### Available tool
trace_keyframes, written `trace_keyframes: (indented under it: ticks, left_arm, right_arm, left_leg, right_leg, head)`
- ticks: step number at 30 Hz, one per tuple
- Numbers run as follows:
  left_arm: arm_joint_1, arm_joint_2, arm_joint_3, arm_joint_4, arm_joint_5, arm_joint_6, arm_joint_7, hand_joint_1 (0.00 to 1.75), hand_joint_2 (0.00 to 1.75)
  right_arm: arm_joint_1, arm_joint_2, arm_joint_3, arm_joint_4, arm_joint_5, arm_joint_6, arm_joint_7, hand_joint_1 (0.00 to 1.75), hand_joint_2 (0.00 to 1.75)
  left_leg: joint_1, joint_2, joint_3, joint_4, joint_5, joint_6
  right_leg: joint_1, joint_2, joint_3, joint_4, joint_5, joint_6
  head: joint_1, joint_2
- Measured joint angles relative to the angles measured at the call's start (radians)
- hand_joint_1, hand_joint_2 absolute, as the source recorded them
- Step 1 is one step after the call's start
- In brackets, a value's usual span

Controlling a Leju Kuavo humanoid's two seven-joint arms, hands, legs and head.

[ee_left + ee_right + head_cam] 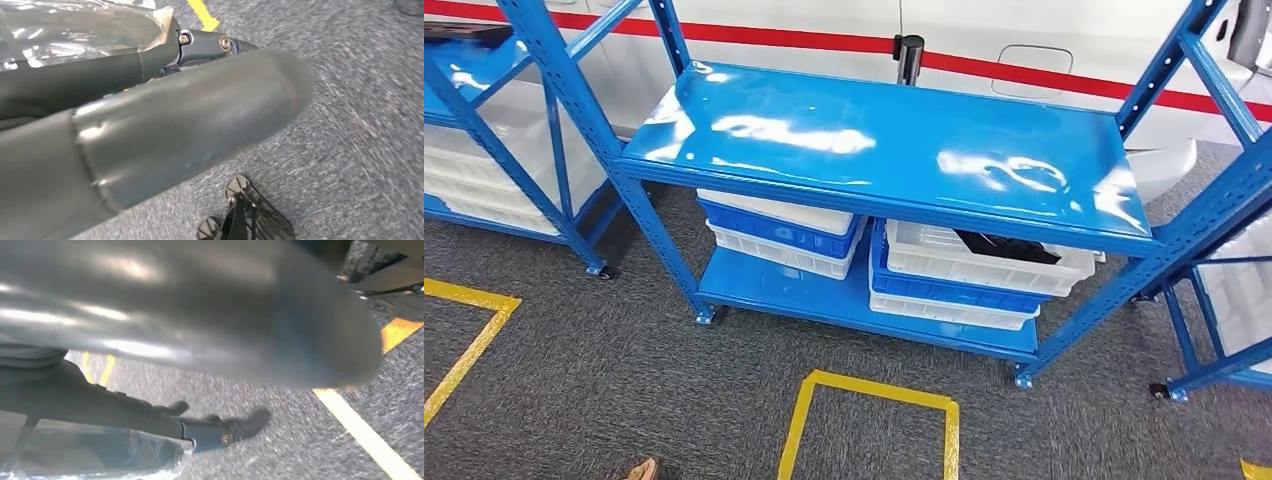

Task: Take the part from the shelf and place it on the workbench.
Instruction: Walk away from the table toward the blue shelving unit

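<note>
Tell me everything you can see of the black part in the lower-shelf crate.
The black part is a dark, flat, elongated piece lying tilted inside the top white crate of the right-hand stack, under the blue shelf top. One pointed end reaches toward the crate's right rim. Material and finer detail are too small to tell. Nothing else touches it.

The head view is looking forward and down at the shelf (pixel 894 150) from nearby; both wrist views are pointing down — close behind their hands — sharing the carpet (pixel 360 125) and yellow tape (pixel 365 435).
</note>
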Motion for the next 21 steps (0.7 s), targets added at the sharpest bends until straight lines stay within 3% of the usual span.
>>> trace_keyframes:
  ticks: [2,3,5,6,7,9,11,13,15,17,18,19,21]
  left_arm:
    - [0.001,0.000,0.000,0.000,0.000,0.000,0.000,0.00,0.00]
    - [0.001,-0.001,0.000,0.000,0.000,0.000,0.000,0.00,0.00]
    - [0.000,-0.002,0.000,0.000,0.000,0.000,0.000,0.00,0.00]
    - [0.000,-0.002,0.000,0.000,0.000,0.000,0.000,0.00,0.00]
    - [0.000,-0.002,0.000,0.000,0.000,0.000,0.000,0.00,0.00]
    - [-0.001,0.000,0.000,0.000,-0.002,-0.001,0.000,0.00,0.00]
    - [-0.004,0.000,-0.001,0.000,-0.007,-0.003,0.000,0.00,0.00]
    - [-0.006,0.000,-0.001,0.001,-0.010,-0.004,0.000,0.00,0.00]
    - [-0.004,0.000,-0.001,0.001,-0.011,-0.006,0.000,0.00,0.00]
    - [-0.002,0.001,-0.001,0.001,-0.011,-0.006,0.000,0.00,0.00]
    - [-0.001,0.002,-0.001,0.001,-0.011,-0.006,0.000,0.00,0.00]
    - [-0.001,0.002,-0.001,0.001,-0.012,-0.006,0.000,0.00,0.00]
    - [-0.001,0.002,-0.001,0.001,-0.012,-0.006,0.000,0.00,0.00]
  right_arm:
    - [0.001,-0.001,0.000,0.000,0.000,0.000,0.000,0.00,0.00]
    - [0.002,-0.002,0.000,0.000,0.000,0.000,0.000,0.00,0.00]
    - [0.004,-0.004,0.000,0.000,0.000,0.000,0.000,0.00,0.00]
    - [0.004,-0.005,0.000,0.000,0.000,0.000,0.000,0.00,0.00]
    - [0.002,-0.005,0.000,0.000,0.000,0.000,0.000,0.00,0.00]
    - [0.000,-0.005,0.000,0.000,-0.002,0.000,0.000,0.00,0.00]
    - [0.000,-0.004,-0.001,0.000,-0.004,-0.001,0.001,0.00,0.00]
    - [0.000,-0.004,-0.001,0.000,-0.004,-0.006,0.003,0.00,0.00]
    - [-0.001,-0.004,-0.002,0.000,-0.002,-0.013,0.004,0.00,0.00]
    - [0.000,-0.003,-0.003,0.000,0.001,-0.018,0.004,0.00,0.00]
    - [0.001,-0.003,-0.003,0.000,0.002,-0.019,0.003,0.00,0.00]
    - [0.003,-0.003,-0.004,0.000,0.002,-0.019,0.003,0.00,0.00]
    - [0.004,-0.002,-0.004,0.000,0.003,-0.020,0.003,0.00,0.00]
  left_leg:
    - [-0.002,0.030,-0.002,0.001,0.000,-0.001]
    - [-0.002,0.044,-0.002,0.001,-0.001,-0.002]
    - [0.000,0.066,0.000,0.004,-0.004,-0.007]
    - [-0.001,0.076,0.002,0.007,-0.008,-0.012]
    - [-0.003,0.084,0.004,0.011,-0.012,-0.020]
    - [-0.008,0.101,0.012,0.015,-0.021,-0.034]
    - [-0.003,0.113,0.019,0.017,-0.027,-0.046]
    - [0.005,0.078,0.010,0.050,-0.060,-0.057]
    - [0.009,0.020,-0.039,0.166,-0.134,-0.062]
    - [0.010,-0.002,-0.097,0.291,-0.187,-0.062]
    - [0.010,-0.005,-0.107,0.308,-0.182,-0.060]
    - [0.010,-0.007,-0.096,0.282,-0.156,-0.056]
    - [0.009,-0.034,-0.036,0.150,-0.081,-0.043]
  right_leg:
    - [-0.005,-0.013,-0.047,0.100,-0.036,0.008]
    - [-0.008,-0.017,-0.044,0.101,-0.032,0.017]
    - [-0.014,-0.037,0.023,-0.015,0.014,0.039]
    - [-0.017,-0.062,0.062,-0.087,0.038,0.043]
    - [-0.016,-0.085,0.092,-0.142,0.058,0.044]
    - [-0.013,-0.105,0.107,-0.178,0.074,0.030]
    - [-0.015,-0.081,0.106,-0.178,0.078,0.014]
    - [-0.022,-0.058,0.108,-0.180,0.084,-0.001]
    - [-0.021,-0.035,0.106,-0.180,0.090,-0.015]
    - [-0.014,-0.009,0.102,-0.180,0.093,-0.020]
    - [-0.012,0.005,0.102,-0.179,0.094,-0.021]
    - [-0.010,0.019,0.103,-0.179,0.094,-0.021]
    - [-0.009,0.044,0.107,-0.179,0.094,-0.020]
  head:
    - [0.000,0.000]
    - [0.000,0.000]
    - [0.001,0.000]
    - [0.001,0.000]
    - [0.001,0.000]
    - [-0.001,0.000]
    - [-0.003,0.000]
    - [-0.003,0.000]
    - [-0.003,0.000]
    - [-0.003,0.000]
    - [-0.003,0.000]
    - [-0.003,0.000]
    - [-0.003,0.000]
